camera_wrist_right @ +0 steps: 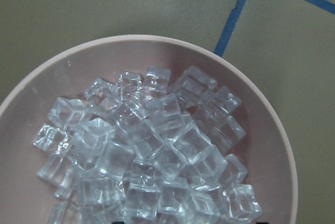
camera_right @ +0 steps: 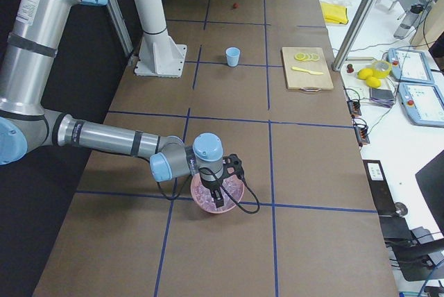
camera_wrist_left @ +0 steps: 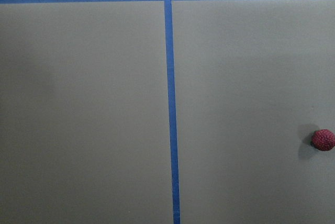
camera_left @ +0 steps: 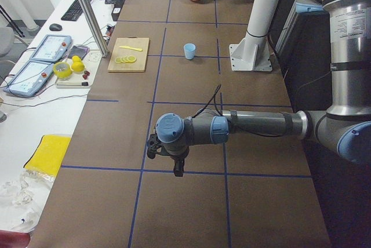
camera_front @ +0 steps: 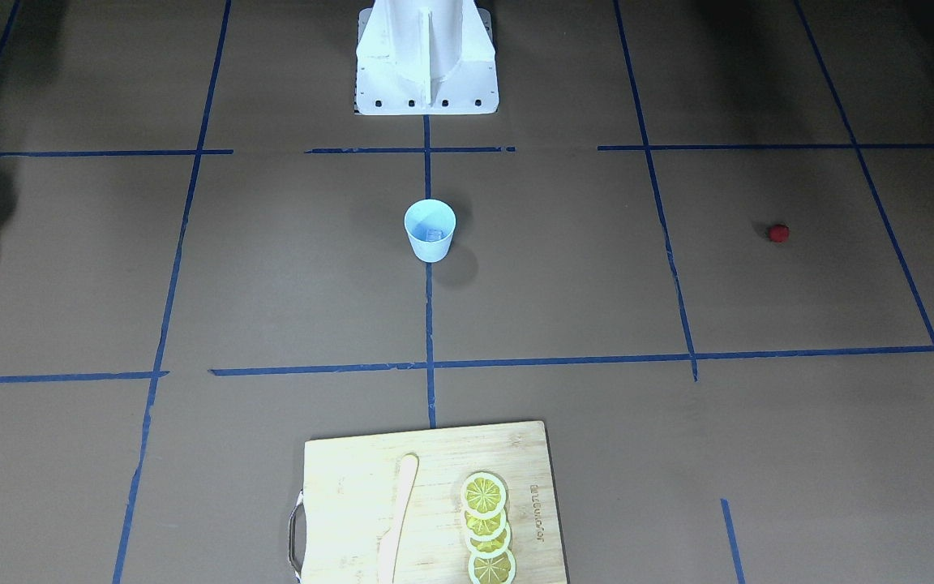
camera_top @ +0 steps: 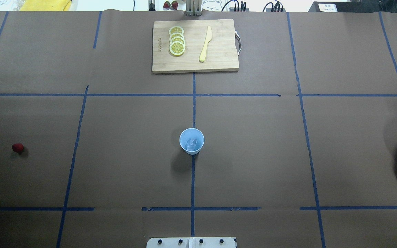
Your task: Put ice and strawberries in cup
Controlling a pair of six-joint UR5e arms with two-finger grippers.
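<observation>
Left end effector point(camera_left: 176, 170) is being held well above the surface point(camera_top: 115, 172), pointing down. It is only being caught from the side, but it is wide open, and nothing is in it. Strawberry point(camera_wrist_left: 323, 140) is lying on the surface near this end effector, off to one side at the right edge of its wrist view, apart from the tape lines. Right end effector point(camera_right: 218, 198) is being held directly above the pink bowl point(camera_wrist_right: 272, 145), which is filled with a pile of ice point(camera_wrist_right: 152, 150). It is open too. Cup point(camera_top: 191, 141) is standing upright on the centre tape line, well apart from both end effectors and roughly between them, with ice pieces point(camera_top: 193, 144) sitting in its bottom. Beyond the cup, far from both end effectors, lemon slices point(camera_top: 177, 40) and a knife point(camera_top: 205, 44) are lying on a cutting board point(camera_top: 219, 62).
</observation>
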